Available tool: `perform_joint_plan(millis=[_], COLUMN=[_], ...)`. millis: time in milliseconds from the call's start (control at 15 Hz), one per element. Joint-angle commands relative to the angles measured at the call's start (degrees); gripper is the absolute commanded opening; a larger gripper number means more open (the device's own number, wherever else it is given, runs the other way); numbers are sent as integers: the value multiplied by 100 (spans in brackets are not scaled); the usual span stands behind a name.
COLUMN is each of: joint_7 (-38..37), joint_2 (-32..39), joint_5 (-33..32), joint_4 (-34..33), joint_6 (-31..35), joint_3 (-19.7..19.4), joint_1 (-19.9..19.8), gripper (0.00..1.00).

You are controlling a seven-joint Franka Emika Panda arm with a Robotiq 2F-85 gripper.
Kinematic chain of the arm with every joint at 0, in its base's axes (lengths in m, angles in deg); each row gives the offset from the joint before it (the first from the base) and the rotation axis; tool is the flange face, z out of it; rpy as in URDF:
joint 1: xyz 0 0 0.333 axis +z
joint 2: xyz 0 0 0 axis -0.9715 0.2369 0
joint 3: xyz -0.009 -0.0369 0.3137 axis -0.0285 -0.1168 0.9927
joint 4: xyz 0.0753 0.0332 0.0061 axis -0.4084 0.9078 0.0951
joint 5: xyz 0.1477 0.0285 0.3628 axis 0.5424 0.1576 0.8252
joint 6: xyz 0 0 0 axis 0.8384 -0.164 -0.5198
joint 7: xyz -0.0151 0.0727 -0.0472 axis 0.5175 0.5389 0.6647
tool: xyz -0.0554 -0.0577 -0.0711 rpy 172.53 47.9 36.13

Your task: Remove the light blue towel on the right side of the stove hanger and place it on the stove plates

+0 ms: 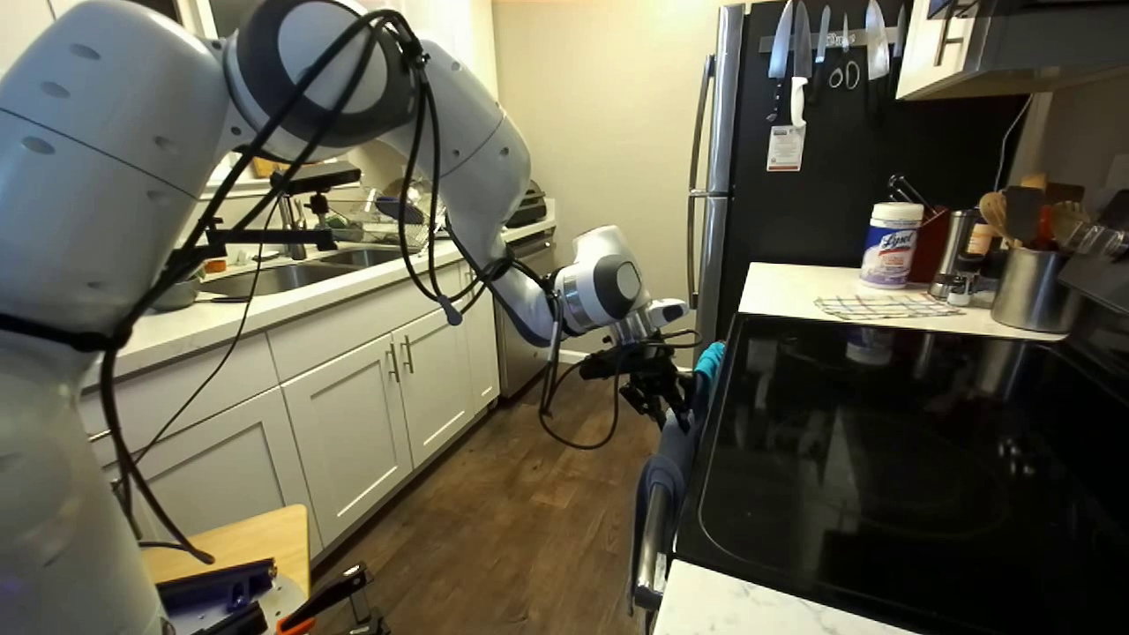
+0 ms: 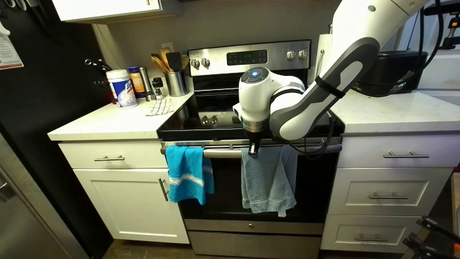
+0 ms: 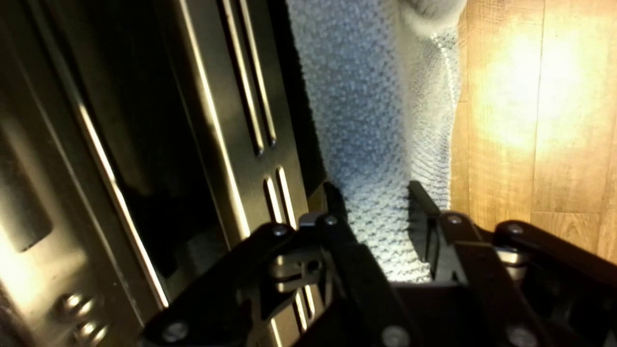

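The light blue towel (image 2: 269,180) hangs folded over the right part of the stove hanger (image 2: 222,154); it also shows in an exterior view (image 1: 676,448). My gripper (image 2: 253,153) points down at the towel's left edge on the bar and shows in an exterior view (image 1: 675,414). In the wrist view my gripper (image 3: 377,195) has its fingers apart on either side of the towel (image 3: 352,96), which fills the gap between them. The bar there is hidden under the towel. Whether the fingers press on it, I cannot tell. The stove plates (image 1: 882,441) are glossy black.
A turquoise towel (image 2: 187,174) hangs on the bar's left part. The slotted metal stove front (image 3: 284,159) lies close beside one finger. A Lysol canister (image 1: 891,245), a checked cloth (image 1: 886,306) and a utensil holder (image 1: 1034,289) stand on the counter by the stove.
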Motion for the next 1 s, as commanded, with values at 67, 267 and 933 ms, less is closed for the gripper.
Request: perform_joint_plan(millis=[67,267,933], joint_7=[-640,-960,-710], joint_2=[-176,-337,-580], joint_5=[-350,-461,-303], joint_4=[51,168,272], joint_6=[156,333,521], joint_3=[-192,-244,51], joint_1=[154,201,-92], gripper=[10,10,59])
